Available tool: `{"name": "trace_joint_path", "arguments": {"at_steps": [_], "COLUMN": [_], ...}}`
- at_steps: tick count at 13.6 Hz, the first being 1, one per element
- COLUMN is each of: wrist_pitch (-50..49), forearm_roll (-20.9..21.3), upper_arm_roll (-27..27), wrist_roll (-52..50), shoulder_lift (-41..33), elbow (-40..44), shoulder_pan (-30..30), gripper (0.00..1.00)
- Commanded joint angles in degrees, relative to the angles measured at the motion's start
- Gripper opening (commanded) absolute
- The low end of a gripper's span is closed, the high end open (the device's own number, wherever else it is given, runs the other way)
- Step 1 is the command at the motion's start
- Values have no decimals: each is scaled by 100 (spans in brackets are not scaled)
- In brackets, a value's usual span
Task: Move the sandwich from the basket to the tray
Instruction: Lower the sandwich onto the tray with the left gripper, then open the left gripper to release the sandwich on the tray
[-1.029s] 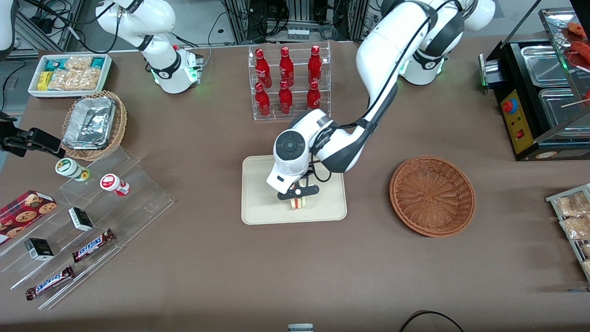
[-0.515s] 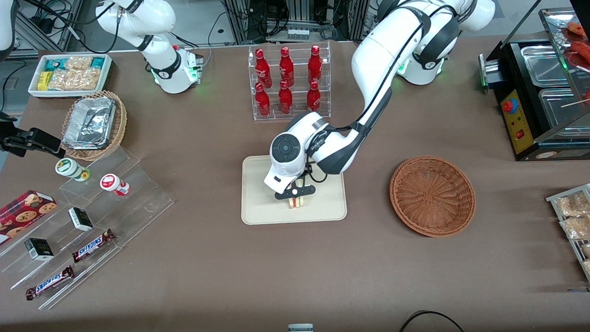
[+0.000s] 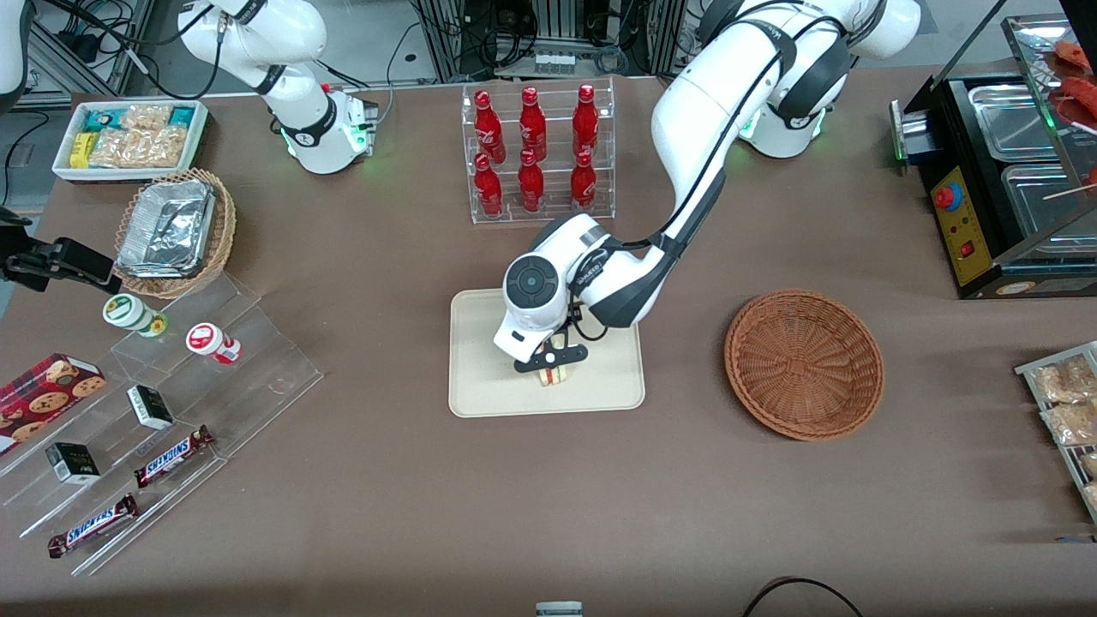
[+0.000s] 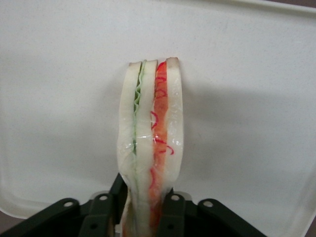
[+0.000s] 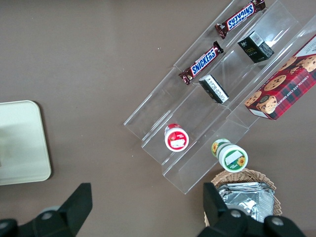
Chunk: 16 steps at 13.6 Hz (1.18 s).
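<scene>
Front view is showing me the left gripper (image 3: 550, 362) hanging low over the tray (image 3: 480, 377), with the sandwich (image 3: 553, 375) pinched in it. I am choosing the tray as my landmark: the sandwich is sitting over the part of it nearer the front camera, well inside the rim, while the reddish-brown wicker basket (image 3: 804, 364) is lying empty beside the tray, toward the working arm's end of the table.

Through the left wrist view, the two black fingers (image 4: 106, 210) are clamping the wrapped wedge (image 4: 150, 143) by its broad bread faces, so the green and red filling layers are running edge-on down the middle. I am judging that this grip is keeping the layers stacked and the soft bread from sliding apart. The bread is bulging slightly above the pinch, so it is squeezing easily.

Whether the sandwich is touching the tray's surface (image 4: 59, 98), I cannot tell; its shadow is lying close. I am reckoning only the release is left.
</scene>
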Motion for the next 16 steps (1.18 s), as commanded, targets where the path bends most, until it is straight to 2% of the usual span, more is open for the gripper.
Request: {"name": "trace_joint_path", "arguments": {"at_steps": [1, 4, 11, 16], "wrist_pitch": [-75, -145, -742, -1760], "forearm_roll": [-56, -530, -514, -478], "upper_arm_roll": [23, 58, 94, 94], "wrist_roll": [-123, -123, -79, 491], "shoulder_lift": [92, -30, -698, -1524], "elbow": [233, 250, 242, 172], "shoulder_pan": [-49, 21, 135, 864], "gripper": [100, 100, 100, 100]}}
